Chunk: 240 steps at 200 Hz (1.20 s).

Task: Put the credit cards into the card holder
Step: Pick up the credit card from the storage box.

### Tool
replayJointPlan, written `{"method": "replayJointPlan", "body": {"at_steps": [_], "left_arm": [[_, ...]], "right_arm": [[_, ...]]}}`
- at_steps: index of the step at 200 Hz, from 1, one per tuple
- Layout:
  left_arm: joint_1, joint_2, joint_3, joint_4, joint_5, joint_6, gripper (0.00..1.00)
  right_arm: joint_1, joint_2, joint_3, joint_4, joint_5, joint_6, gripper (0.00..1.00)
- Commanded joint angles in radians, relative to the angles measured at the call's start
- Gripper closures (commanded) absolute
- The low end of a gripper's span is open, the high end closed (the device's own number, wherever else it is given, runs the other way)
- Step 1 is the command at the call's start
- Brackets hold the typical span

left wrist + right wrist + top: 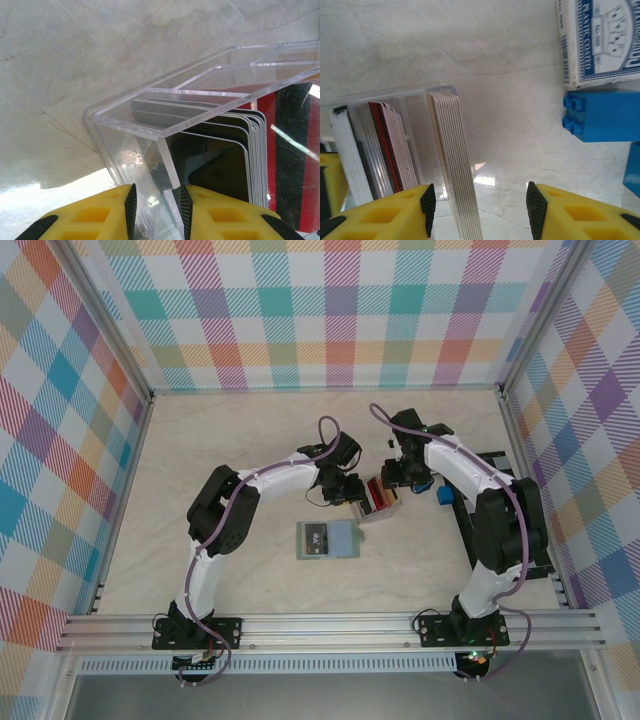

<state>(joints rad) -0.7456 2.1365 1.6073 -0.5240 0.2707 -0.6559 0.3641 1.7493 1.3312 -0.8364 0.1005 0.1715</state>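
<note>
The credit cards (220, 150) stand on their edges inside a clear box (150, 107), packed close like books on a shelf. Seen from above, the box sits on the table (220, 440) in the middle of the picture, between the two grippers. The card holder (327, 539) lies open and flat just below the box, toward the bottom of the picture. There is something dark on its left half.

The left gripper (158, 212) pinches one wall of the clear box at a corner. Its yellow fingers press on both sides of the plastic, which should stop the box from sliding. The right gripper (481, 207) is spread wide, with a pale bunch of cards between its fingers, and neither finger touches them. At the upper right of that view lie a playing-card pack (600, 40) and a blue block (605, 115). They are not part of the job.

The cards are likely light, thin, stiff and smooth, so they can be slippery. A thick bunch could fan out and slide apart. A good place to hold them is on the flat faces near the top edge, with a firm but gentle squeeze and a lift straight up. The box looks light too and could tip if a card drags on it.
</note>
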Motion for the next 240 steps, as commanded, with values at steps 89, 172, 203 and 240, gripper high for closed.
{"method": "replayJointPlan", "body": {"at_steps": [89,172,203,240], "left_arm": [[-0.001,0.026,0.020,-0.073,-0.012,0.034,0.70],[0.000,0.030,0.008,-0.058,0.007,0.019,0.70],[-0.001,0.030,0.008,-0.059,0.007,0.021,0.70],[-0.001,0.031,0.005,-0.055,0.008,0.019,0.70]], "right_arm": [[0.019,0.020,0.057,-0.051,0.103,-0.037,0.49],[0.025,0.000,0.069,-0.058,0.074,-0.035,0.63],[0.027,-0.007,0.069,-0.066,0.081,-0.027,0.68],[0.027,-0.017,0.060,-0.064,0.068,-0.026,0.73]]}}
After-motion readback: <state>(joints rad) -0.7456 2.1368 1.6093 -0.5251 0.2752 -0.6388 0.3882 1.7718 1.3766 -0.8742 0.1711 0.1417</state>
